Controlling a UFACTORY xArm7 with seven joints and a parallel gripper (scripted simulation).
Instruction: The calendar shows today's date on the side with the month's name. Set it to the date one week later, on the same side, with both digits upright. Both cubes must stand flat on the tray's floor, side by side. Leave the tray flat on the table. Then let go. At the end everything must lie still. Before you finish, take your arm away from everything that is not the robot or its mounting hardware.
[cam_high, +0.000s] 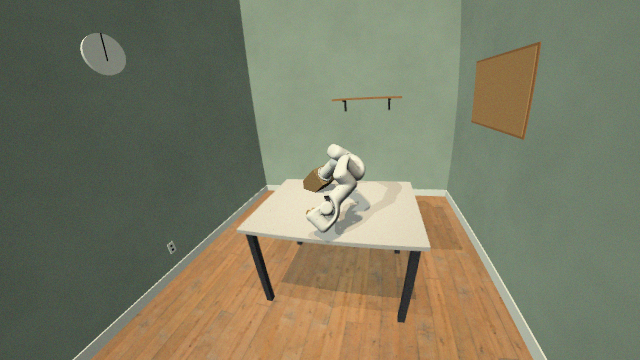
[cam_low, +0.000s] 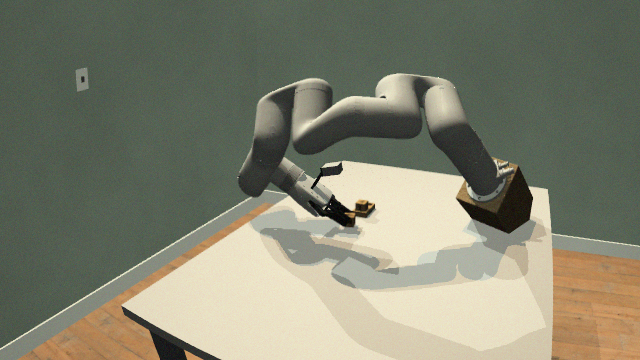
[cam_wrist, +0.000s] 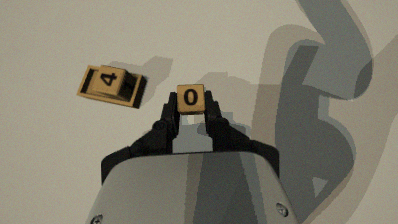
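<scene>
My gripper (cam_low: 351, 219) (cam_wrist: 191, 101) is shut on a wooden cube (cam_wrist: 190, 98) with a black 0 on the face toward the wrist camera. In the wrist view the 0 reads upright. The held cube is beside the tray, low over the table; whether it touches the table I cannot tell. The wooden tray (cam_wrist: 111, 101) lies on the table to the left in the wrist view. The other cube (cam_wrist: 111, 82) (cam_low: 361, 205) sits in the tray, with a 4 turned sideways on its top face in the wrist view. Its other faces are dark or hidden.
The white table (cam_high: 280, 215) (cam_low: 240, 295) carries the arm's wooden base block (cam_high: 315, 181) (cam_low: 517, 200). The arm arches over the table, and its shadows fall beside the gripper. A shelf (cam_high: 367, 98) hangs on the back wall.
</scene>
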